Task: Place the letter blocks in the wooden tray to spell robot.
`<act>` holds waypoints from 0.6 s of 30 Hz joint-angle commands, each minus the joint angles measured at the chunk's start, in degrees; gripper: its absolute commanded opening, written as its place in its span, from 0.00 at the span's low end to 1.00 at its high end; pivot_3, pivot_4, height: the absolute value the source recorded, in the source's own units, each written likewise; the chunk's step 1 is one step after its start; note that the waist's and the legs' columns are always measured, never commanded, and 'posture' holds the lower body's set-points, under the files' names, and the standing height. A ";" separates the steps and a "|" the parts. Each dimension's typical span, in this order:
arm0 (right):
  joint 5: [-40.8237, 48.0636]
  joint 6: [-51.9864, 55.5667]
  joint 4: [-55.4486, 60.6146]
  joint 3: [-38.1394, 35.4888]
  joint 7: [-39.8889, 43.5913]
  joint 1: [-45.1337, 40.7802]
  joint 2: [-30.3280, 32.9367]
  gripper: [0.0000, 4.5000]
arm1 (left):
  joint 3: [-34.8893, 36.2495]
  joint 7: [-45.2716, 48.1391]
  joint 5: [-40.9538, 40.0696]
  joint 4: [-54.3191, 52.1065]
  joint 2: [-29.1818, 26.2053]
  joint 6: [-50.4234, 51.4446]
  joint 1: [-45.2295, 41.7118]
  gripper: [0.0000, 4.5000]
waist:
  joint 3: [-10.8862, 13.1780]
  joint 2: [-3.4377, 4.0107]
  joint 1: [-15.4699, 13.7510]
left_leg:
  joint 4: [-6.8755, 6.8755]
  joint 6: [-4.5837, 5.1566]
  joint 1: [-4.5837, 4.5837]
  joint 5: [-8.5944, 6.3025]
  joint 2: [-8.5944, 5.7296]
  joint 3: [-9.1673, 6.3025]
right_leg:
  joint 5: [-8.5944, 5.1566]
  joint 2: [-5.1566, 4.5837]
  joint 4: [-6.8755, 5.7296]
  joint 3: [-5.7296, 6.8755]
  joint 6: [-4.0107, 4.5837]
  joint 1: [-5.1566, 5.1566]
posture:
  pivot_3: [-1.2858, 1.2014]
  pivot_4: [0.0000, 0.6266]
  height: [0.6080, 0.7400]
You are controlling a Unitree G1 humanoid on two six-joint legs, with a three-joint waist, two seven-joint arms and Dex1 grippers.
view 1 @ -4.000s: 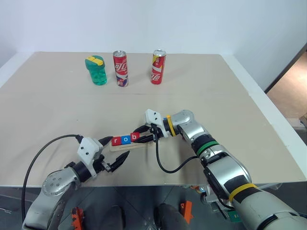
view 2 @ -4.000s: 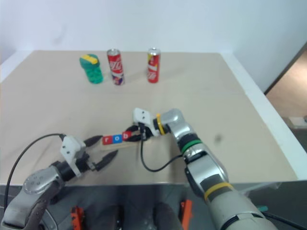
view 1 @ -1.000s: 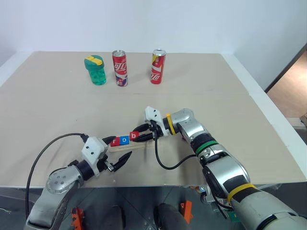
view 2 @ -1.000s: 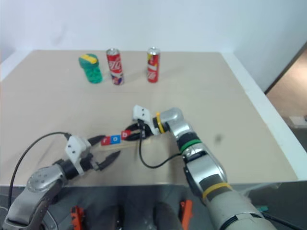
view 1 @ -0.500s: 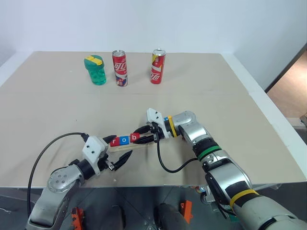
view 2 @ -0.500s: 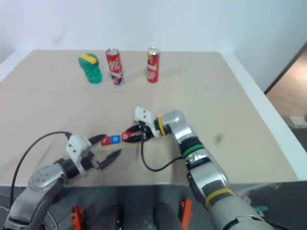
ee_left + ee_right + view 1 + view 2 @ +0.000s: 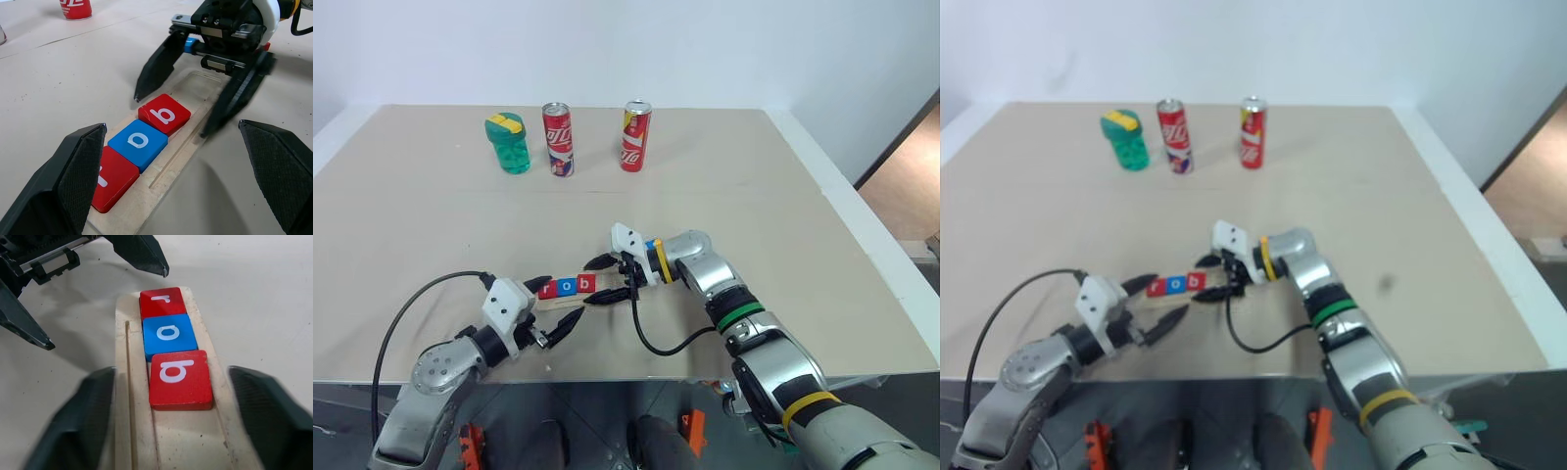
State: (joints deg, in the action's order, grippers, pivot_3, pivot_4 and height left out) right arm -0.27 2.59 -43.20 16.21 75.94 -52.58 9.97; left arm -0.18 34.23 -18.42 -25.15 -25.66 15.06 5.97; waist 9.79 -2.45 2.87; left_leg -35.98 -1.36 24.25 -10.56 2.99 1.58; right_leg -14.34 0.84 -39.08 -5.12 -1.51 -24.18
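Right gripper (image 7: 604, 281) fingers spread wide, straddling the tray (image 7: 181, 440) end, one finger on each side of the red b block (image 7: 180, 378), not pinching it. Looks like a release: b lies flat in the groove, touching the blue o block (image 7: 169, 336), which touches the red r block (image 7: 162, 302). So "rob" is seated at the tray's left end; the right part of the groove is bare, likely kept for the last o and t, which I can't find. Left gripper (image 7: 555, 306) fingers also spread, holding nothing, flanking the tray's r end, probably ready to steady it. Two cans (image 7: 558, 140) and a green bottle (image 7: 509, 143) stand well beyond the tray.
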 commanded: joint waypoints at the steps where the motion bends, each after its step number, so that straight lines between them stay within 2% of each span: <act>1: 0.99 -0.15 3.35 -0.26 -0.28 -0.40 0.05 0.99 | 0.21 0.07 0.23 -0.39 0.09 -1.29 -0.03 1.00 | 0.00 0.00 0.00 | 0.00 0.00 0.00 0.00 0.00 0.00 | 0.00 0.00 0.00 0.00 0.00 0.00 | 0.52 0.24 1.00; 8: 6.02 6.66 11.87 -5.38 -6.19 0.83 -0.48 0.99 | 1.17 1.49 0.27 -0.11 -0.87 -2.96 0.23 1.00 | 0.00 0.00 -0.01 | 0.00 0.00 0.01 0.00 0.01 -0.01 | -0.01 0.00 0.00 0.01 -0.01 0.00 | 0.52 0.24 1.00; 9: 7.01 8.21 13.60 -6.78 -8.41 1.50 -0.59 0.88 | 1.41 1.96 0.23 -0.09 -1.21 -3.37 0.28 1.00 | 0.00 0.00 -0.04 | 0.00 0.00 0.02 0.00 0.01 -0.02 | -0.01 0.00 0.00 0.01 -0.01 -0.01 | 0.52 0.24 1.00; 10: 7.65 9.35 14.93 -7.65 -9.94 2.03 -0.64 0.87 | 1.54 2.26 0.20 -0.06 -1.43 -3.66 0.33 1.00 | 0.00 0.00 -0.04 | 0.00 0.00 0.02 0.00 0.00 -0.02 | -0.01 -0.01 0.00 0.02 -0.01 -0.01 | 0.52 0.24 1.00; 11: 8.25 10.83 16.79 -8.22 -11.19 2.96 -0.49 0.80 | 1.80 2.53 -0.10 -0.10 -1.54 -3.71 0.44 1.00 | 0.00 0.00 -0.05 | 0.00 0.00 0.02 0.00 0.00 -0.03 | -0.01 -0.01 0.00 0.03 -0.01 0.00 | 0.52 0.24 1.00; 18: 10.55 22.34 34.74 -11.37 -25.74 15.80 -1.16 0.27 | 4.03 5.79 -4.61 -0.24 -3.15 -1.99 0.70 1.00 | -0.01 -0.02 -0.12 | 0.08 -0.02 0.07 -0.01 -0.05 -0.05 | -0.15 -0.05 0.00 0.00 -0.10 -0.04 | 0.52 0.24 1.00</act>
State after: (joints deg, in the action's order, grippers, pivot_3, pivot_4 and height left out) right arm 8.80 23.12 -14.67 5.84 53.37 -37.72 9.50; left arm 2.50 39.25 -21.13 -24.22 -28.21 12.67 6.70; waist 9.78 -2.47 2.76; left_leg -35.89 -1.38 24.34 -10.57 2.93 1.55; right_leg -14.48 0.78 -39.08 -5.15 -1.61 -24.25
